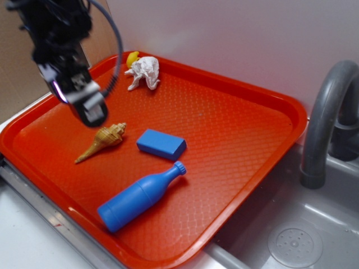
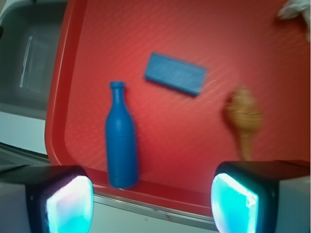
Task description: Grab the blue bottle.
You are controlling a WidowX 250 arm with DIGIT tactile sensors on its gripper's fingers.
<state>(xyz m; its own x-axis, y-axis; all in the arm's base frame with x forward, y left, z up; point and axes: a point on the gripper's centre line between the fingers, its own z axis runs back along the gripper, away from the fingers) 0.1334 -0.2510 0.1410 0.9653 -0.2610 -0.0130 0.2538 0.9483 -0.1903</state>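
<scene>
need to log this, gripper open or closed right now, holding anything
Gripper: open, holding nothing; the blue bottle lies untouched on the red tray.

A pale, plain wall [image 1: 235, 39] fills the upper right of the exterior view, evenly lit with a faint pinkish cast near the tray. At the upper left edge a brown cardboard-like panel [image 1: 14, 73] stands behind the scene. A grey sink [image 1: 291, 241] occupies the lower right, with a round perforated drain [image 1: 294, 245] in its basin and a curved grey faucet [image 1: 325, 117] rising at the right edge. A light grey counter surface [image 1: 28, 241] runs along the lower left. In the wrist view the sink basin [image 2: 29, 53] shows at the upper left.
</scene>
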